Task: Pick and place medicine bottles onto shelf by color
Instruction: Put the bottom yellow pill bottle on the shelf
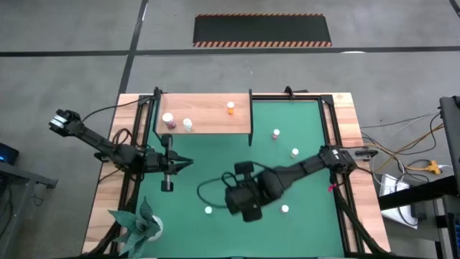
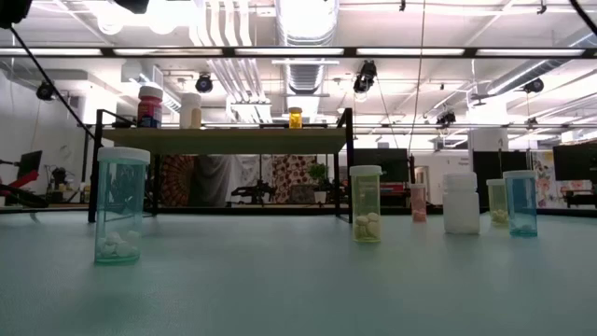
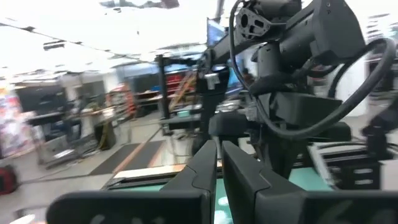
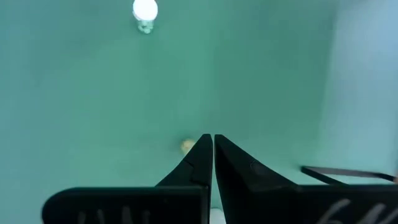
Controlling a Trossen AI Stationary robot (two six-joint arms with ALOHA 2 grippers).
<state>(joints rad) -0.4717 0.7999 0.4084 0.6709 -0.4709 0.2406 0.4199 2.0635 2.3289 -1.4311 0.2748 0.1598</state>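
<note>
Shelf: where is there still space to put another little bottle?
The shelf is bare in its middle, between the white-capped bottles near its left end and the orange bottle near its right end. The left end is the crowded part.

The high view looks straight down on the whole table [image 1: 100, 208], with the shelf [image 1: 205, 115] toward 12 o'clock. The low view sits at mat height, near the bottles [image 2: 366, 203], facing level toward the shelf [image 2: 224, 140] and the room behind. The left wrist view looks level past its gripper [image 3: 217, 158] at the right arm [image 3: 298, 68], close by. The right wrist view looks down on the mat [image 4: 261, 74] from near. All share the mat.
</note>
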